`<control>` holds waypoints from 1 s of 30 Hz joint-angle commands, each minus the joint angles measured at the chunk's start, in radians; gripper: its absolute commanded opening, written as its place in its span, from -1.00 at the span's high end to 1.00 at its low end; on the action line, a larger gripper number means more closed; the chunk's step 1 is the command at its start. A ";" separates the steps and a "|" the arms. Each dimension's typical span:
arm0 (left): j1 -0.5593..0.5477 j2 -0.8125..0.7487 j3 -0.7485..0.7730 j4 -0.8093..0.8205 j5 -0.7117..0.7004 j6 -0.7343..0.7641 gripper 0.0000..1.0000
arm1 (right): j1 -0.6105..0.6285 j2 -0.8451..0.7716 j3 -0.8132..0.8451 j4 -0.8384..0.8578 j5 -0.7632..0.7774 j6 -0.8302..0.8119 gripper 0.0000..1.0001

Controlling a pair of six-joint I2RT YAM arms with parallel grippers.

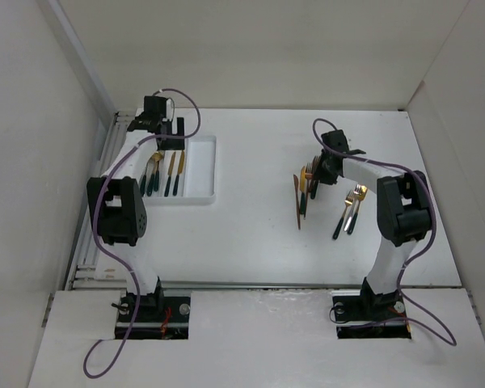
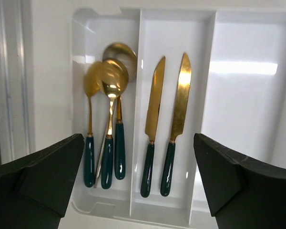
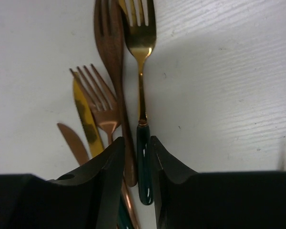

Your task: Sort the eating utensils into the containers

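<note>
- Arms both show only in the overhead view: left gripper (image 1: 170,136) above the far end of the white tray (image 1: 204,166), right gripper (image 1: 317,176) low over a loose pile of utensils (image 1: 301,198), and a separate group of three utensils (image 1: 349,212) on the table (image 1: 250,242) off to that gripper's right
- Left wrist camera supplies the tray's contents: below the gripper, four spoons (image 2: 109,90) overlap in the left-hand compartment, and two gold knives (image 2: 169,105) lie side by side, not touching, in the middle one
- Left fingers (image 2: 47,171) stand wide apart at either edge of the frame, holding nothing
- Spoons and knives all lie lengthwise along their compartments, with mostly dark green handles toward the fingers and heads pointing away
- Right wrist camera separates the pile: three forks (image 3: 97,95) and two knife blades (image 3: 86,121) counted, crossing one another just ahead of the fingertips
- Right jaws are drawn in to a narrow slit around the green handle of the gold fork (image 3: 139,43), which lies on the table; a coppery handle (image 3: 128,164) crowds the same gap
- That fork's long axis runs straight out from the gripper, tines at the far end
</note>
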 commanded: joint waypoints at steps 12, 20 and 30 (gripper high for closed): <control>-0.043 -0.110 0.599 -0.065 -0.345 0.059 -1.00 | -0.025 0.027 0.045 -0.045 0.047 -0.016 0.35; -0.053 -0.156 0.534 -0.091 -0.367 0.032 -1.00 | -0.034 0.099 0.160 -0.160 0.029 -0.062 0.48; -0.053 -0.222 0.440 -0.146 -0.292 0.003 -1.00 | -0.008 0.146 0.180 -0.311 -0.054 -0.096 0.55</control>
